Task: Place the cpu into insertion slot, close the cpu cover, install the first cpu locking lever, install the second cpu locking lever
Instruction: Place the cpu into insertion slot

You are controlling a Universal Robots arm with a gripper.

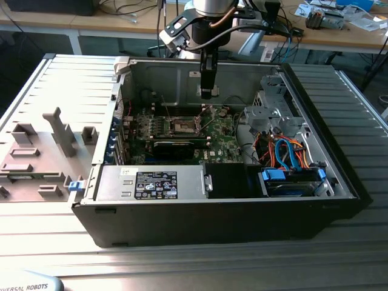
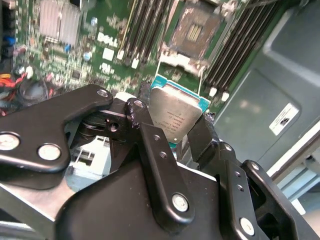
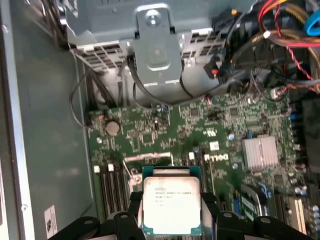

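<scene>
A black two-fingered claw [image 1: 208,91] grips a small flat square chip with a dull silvery-grey metal top [image 3: 171,200] by two opposite edges, leaving its underside free for seating. Below the claw, apart from the chip, lies the green motherboard [image 3: 200,130] and its uncovered square socket [image 2: 192,32].

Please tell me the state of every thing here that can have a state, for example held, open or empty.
cpu, held in the gripper, above the motherboard, not yet in the insertion slot.
gripper, shut on the cpu.
insertion slot, empty, contacts bare.
computer case, lying on its side, open on top.
</scene>
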